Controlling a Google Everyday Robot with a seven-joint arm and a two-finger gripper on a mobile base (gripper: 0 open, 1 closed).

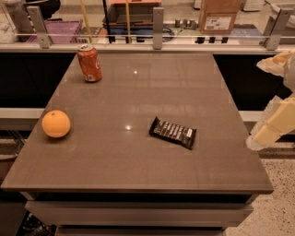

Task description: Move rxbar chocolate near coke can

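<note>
Glossy brown desk (138, 179) under warm light, with a rail on metal posts (158, 27) along the far edge. Beyond the rail, a cardboard box (220, 14) bearing a white label, print too small to read, and a purple crate (62, 31), contents not discernible. At the far left corner, upright coke can (89, 63): orange-red, white markings not legible, silver top. Right of centre, lying flat and slightly askew, rxbar chocolate (173, 132): black wrapper, white lettering too blurred to read, crimped ends, well apart from the can. Near the left edge, a round orange (56, 123). Off the desk's right side, cream-coloured end effector (260, 136), apart from the bar. Open or closed: open.
</note>
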